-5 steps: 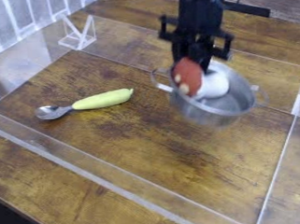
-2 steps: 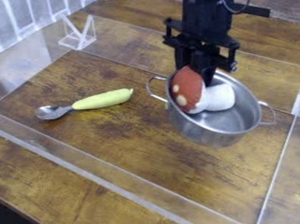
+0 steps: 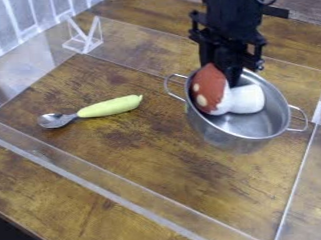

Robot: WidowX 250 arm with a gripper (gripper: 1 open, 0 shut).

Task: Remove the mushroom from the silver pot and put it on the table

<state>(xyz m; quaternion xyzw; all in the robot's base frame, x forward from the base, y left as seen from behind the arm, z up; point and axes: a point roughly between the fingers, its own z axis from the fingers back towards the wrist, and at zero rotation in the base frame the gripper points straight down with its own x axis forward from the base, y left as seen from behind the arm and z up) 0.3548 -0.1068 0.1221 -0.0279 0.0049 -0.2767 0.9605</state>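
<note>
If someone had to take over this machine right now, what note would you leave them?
End effector: shut on the mushroom, pointing down, gripping near the reddish-brown cap.
Mushroom: tilted, white stem end over the silver pot, not clear of the rim.
Silver pot: standing on the table, right of the yellow-handled spoon.
Done: mushroom grasped.
Left: lift it clear, carry it to bare wood, set it down, release.

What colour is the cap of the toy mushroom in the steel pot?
Reddish-brown, on the mushroom's rounded cap; camera view shows it.
</note>
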